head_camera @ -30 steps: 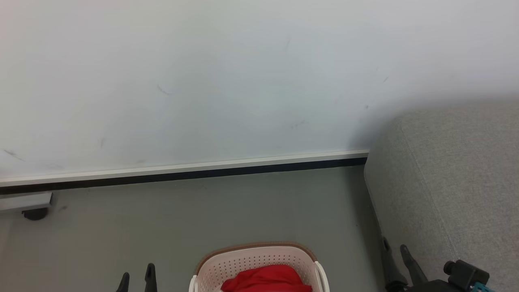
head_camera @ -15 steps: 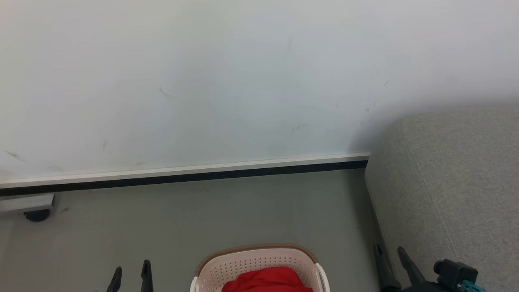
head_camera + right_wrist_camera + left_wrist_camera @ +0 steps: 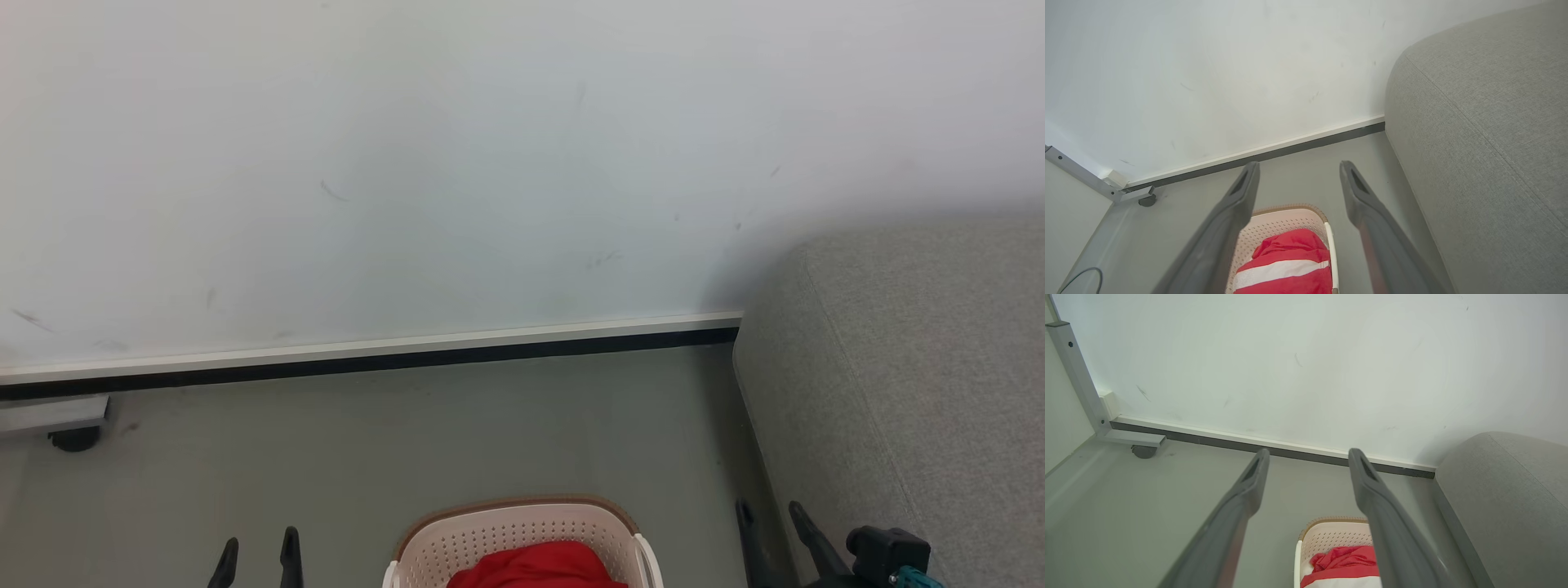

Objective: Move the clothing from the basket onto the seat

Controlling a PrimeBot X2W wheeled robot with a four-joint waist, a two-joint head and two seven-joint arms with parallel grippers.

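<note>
The cream basket (image 3: 514,527) with a brown rim sits on the floor at the bottom centre of the head view, and the red clothing (image 3: 539,567) with white trim lies bunched inside it. The grey seat (image 3: 914,367) rises on the right. My left gripper (image 3: 257,545) is open and empty, left of the basket. Open too, my right gripper (image 3: 767,514) stands by the seat's side, right of the basket. From the wrists I look down on the basket (image 3: 1331,535) (image 3: 1286,222) and the clothing (image 3: 1345,559) (image 3: 1286,261) between spread fingers.
A white wall with a dark baseboard (image 3: 367,359) runs behind the basket. A metal frame foot on a castor (image 3: 69,429) stands at the far left. A cable (image 3: 1077,277) lies on the grey floor (image 3: 408,441).
The head view has shifted slightly, so the scene sits a little lower. The right gripper has sunk lower in the picture, also drifting left; both grippers stay open.
</note>
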